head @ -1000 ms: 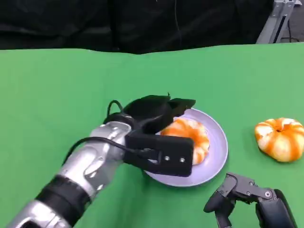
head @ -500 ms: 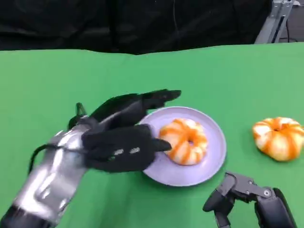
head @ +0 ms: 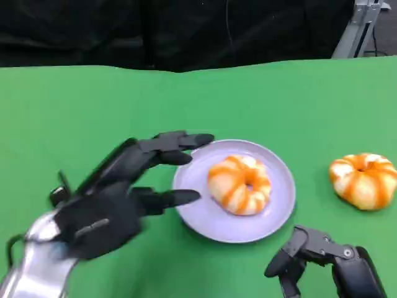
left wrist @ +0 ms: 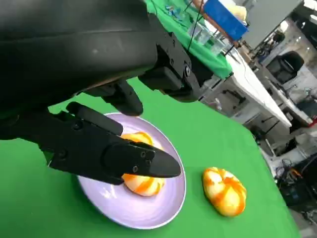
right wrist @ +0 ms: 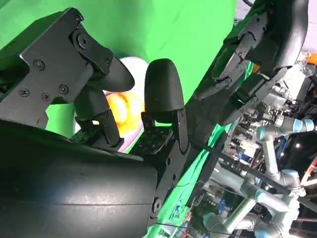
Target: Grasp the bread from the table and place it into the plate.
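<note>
In the head view a bread (head: 239, 184) — round, ring-shaped, streaked orange and white — is lying inside the lilac plate (head: 280, 205) near the middle of the frame, a little right of centre. The left hand (head: 118, 192) is hanging at the lower left, its black fingers (head: 177, 141) spread apart and grasping nothing; the tips are reaching over the plate's left rim, apart from the bread. A second bread (head: 364, 180) of the same colouring is sitting on the green table (head: 74, 112) at the right edge, well apart from the plate. The right hand (head: 325, 264) is resting at the lower right corner, fingers curled in with nothing in them.

In the left wrist view the plate (left wrist: 163, 208) is lying at lower centre with the bread (left wrist: 141, 181) partly hidden behind a black finger (left wrist: 124, 156), and the second bread (left wrist: 224, 191) is lying to its right on the table (left wrist: 198, 129).
</note>
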Controlling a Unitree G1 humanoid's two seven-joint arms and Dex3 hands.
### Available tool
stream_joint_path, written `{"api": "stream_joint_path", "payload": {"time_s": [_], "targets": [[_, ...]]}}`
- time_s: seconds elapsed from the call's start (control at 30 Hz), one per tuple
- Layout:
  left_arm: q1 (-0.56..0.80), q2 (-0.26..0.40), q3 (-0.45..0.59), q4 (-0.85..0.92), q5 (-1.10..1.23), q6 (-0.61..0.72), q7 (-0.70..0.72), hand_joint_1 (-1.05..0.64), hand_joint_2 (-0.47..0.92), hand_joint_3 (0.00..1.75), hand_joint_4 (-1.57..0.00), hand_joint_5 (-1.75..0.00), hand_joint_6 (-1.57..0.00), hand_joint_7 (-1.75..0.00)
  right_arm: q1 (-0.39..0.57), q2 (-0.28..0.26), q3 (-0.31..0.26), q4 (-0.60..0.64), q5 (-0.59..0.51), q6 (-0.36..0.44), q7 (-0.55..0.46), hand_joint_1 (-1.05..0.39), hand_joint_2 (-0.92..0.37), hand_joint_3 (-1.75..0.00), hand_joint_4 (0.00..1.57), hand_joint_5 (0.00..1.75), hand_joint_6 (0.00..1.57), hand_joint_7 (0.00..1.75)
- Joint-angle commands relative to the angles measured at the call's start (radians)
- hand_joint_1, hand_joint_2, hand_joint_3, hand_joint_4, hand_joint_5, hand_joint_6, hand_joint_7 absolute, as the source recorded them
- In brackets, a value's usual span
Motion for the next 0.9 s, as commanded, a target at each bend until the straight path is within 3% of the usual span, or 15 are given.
{"api": "stream_joint_path", "payload": {"time_s": [0.03,0.17,0.27,0.4,0.9], "targets": [[0.267,-0.077,0.106,-0.071,-0.184,-0.178,0.061,-0.08,0.58,0.95,-0.77,-1.34,-0.80,-0.98,0.001,-0.005,-0.010,-0.011,0.015,0.006,0.000,-0.02,-0.29,-1.35,0.84,1.58,0.86,1.28],[0.279,-0.083,0.112,-0.073,-0.195,-0.194,0.053,-0.06,0.53,1.05,-0.78,-1.39,-0.78,-1.08,0.001,-0.005,-0.010,-0.011,0.015,0.007,0.000,-0.02,-0.29,-1.36,0.84,1.58,0.86,1.28],[0.365,-0.106,0.123,-0.093,-0.188,-0.230,0.077,-0.05,0.44,1.30,-0.80,-1.60,-0.79,-1.37,-0.004,-0.012,-0.014,-0.004,0.006,0.001,-0.003,-0.03,-0.29,-1.35,0.84,1.58,0.86,1.29],[0.431,-0.126,0.116,-0.128,-0.185,-0.202,0.088,-0.05,0.37,1.45,-0.84,-1.70,-0.80,-1.52,0.002,-0.013,-0.017,-0.012,0.014,0.009,0.003,-0.03,-0.29,-1.34,0.84,1.57,0.85,1.28],[0.499,-0.140,0.100,-0.090,-0.138,-0.260,0.103,-0.15,0.34,1.44,-0.85,-1.75,-0.79,-1.61,0.020,-0.028,-0.034,-0.034,0.011,0.007,0.008,-0.05,-0.30,-1.34,0.84,1.57,0.86,1.27]]}}
